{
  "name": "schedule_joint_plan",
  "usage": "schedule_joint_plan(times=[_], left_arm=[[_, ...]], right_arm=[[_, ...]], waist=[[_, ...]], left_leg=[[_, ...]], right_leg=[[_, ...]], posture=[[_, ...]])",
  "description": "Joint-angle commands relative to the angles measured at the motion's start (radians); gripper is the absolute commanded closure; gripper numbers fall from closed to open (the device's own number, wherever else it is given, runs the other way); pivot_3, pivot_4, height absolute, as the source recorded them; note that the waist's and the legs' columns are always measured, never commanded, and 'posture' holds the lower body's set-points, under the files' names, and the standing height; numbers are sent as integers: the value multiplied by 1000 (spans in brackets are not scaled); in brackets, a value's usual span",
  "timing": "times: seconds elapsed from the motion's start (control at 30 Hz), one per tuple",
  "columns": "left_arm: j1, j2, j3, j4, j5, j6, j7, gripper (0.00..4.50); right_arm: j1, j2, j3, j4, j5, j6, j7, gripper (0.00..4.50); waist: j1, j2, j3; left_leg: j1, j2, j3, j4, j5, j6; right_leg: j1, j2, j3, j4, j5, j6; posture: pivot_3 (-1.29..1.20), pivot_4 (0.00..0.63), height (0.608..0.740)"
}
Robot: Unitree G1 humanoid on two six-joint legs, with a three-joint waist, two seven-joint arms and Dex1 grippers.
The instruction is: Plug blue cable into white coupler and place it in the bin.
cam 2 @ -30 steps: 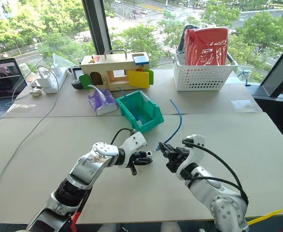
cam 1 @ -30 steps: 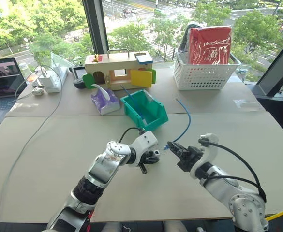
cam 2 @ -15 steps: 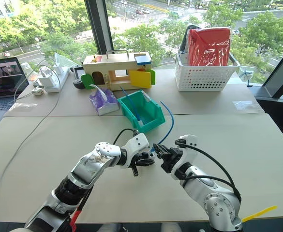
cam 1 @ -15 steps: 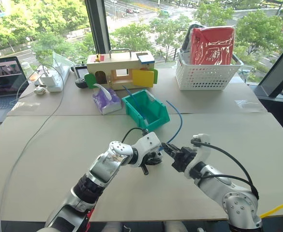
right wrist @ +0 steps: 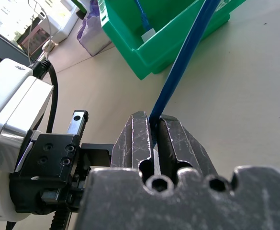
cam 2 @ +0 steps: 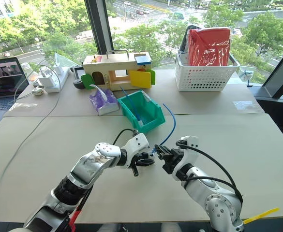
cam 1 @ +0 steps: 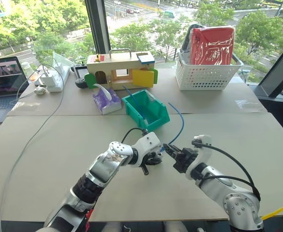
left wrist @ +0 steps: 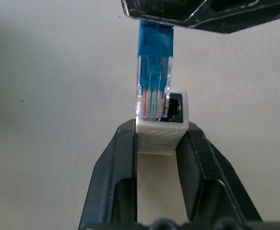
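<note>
Since a second ago the right gripper (cam 1: 172, 151), clamped on the thin bright-blue cable (left wrist: 154, 40), has closed in on the left gripper (left wrist: 161, 139), which pinches the tiny white plastic coupler (left wrist: 161, 130). Over the tabletop's middle, the clear plug touches the socket's edge (apparently offset, not seated); the teal-green plastic bin (cam 1: 153, 122) waits beyond.

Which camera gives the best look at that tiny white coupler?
The left wrist view: the white coupler sits close up between the left hand's fingers, dark socket visible. In the head views it is too small to make out.

Both arms bent inward, tips nearly meeting. Left gripper (cam 1: 153, 158) fingers part-closed, clamping a block; right gripper (cam 1: 169, 149) fingers fully pinched.
</note>
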Motion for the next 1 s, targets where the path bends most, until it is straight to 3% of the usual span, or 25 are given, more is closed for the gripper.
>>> schedule_joint_plan(times=[0.03, 1.0], left_arm=[[-8, -5, 3, -16, -5, 7, 28, 3823], [-2, 4, 2, -43, -60, 56, 72, 3823]], right_arm=[[6, -3, -7, -21, -7, 15, -5, 4500], [19, -22, -19, -35, -11, 59, -11, 4500]], waist=[[0, 0, 0], [0, 0, 0]], left_leg=[[0, 0, 0, 0, 0, 0], [0, 0, 0, 0, 0, 0]], right_leg=[[0, 0, 0, 0, 0, 0], [0, 0, 0, 0, 0, 0]], posture=[[0, 150, 740], [0, 150, 740]])
